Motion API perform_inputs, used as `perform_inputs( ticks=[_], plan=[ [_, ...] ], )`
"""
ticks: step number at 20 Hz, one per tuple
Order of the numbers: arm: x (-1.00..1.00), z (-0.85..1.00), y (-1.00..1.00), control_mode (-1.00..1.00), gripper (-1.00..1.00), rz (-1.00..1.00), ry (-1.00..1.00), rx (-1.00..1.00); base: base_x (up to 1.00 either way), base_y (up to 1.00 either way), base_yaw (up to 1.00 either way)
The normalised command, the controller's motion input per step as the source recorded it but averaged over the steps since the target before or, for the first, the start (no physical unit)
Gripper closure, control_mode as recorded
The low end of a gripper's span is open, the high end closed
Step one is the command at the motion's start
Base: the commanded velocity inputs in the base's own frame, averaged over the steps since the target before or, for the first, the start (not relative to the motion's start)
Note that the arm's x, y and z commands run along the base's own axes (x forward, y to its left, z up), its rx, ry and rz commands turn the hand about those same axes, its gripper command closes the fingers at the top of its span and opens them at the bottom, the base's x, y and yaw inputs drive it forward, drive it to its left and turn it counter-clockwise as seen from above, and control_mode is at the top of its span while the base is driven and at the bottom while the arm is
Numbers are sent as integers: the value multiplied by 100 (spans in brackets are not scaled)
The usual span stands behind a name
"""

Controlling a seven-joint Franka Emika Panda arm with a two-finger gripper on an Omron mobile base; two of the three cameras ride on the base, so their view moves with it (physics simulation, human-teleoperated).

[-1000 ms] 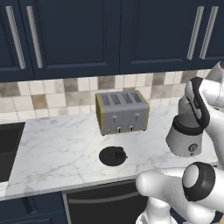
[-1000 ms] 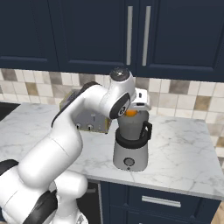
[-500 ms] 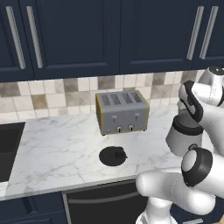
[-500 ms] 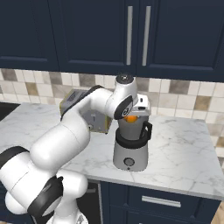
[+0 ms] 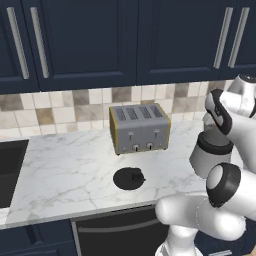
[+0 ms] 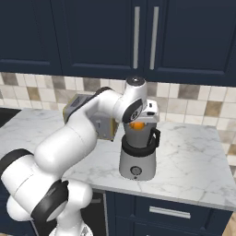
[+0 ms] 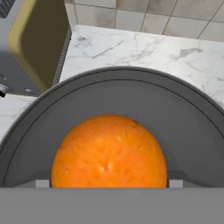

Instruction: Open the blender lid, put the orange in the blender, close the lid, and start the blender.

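You had two base cameras behind the arm, looking forward and down at the marble counter [image 5: 65, 165] from its left and right; both caught the toaster [image 5: 139, 128] and the blender [image 6: 137, 154]. Your hand camera looked straight down, very close, into the blender jar.

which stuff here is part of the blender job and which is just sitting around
Part of the job:
- blender, jar open on the counter
- lid, lying flat on the counter in front of the toaster
- orange, over the jar mouth
- end effector, above the jar

Just sitting around:
- toaster, by the backsplash
- sink, far left
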Motion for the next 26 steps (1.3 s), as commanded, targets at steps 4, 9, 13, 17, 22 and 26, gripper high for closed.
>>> perform_inputs(
  ticks=[4, 9, 13, 17, 22, 26],
  plan=[
    [0, -45, -7, -100, -100, 0, 4, 0, 0, 0, 0],
    [0, -11, -8, -100, -100, 0, 0, 0, 0, 0, 0],
    [-16, 0, -7, -100, -100, 0, -6, 0, 0, 0, 0],
    [-37, 16, 0, -100, -100, 0, -10, 0, 0, 0, 0],
    [-68, 52, 1, -100, -100, 0, -15, 0, 0, 0, 0],
    [-79, 45, 44, -100, -100, 0, -10, -1, 0, 0, 0]
  ],
)
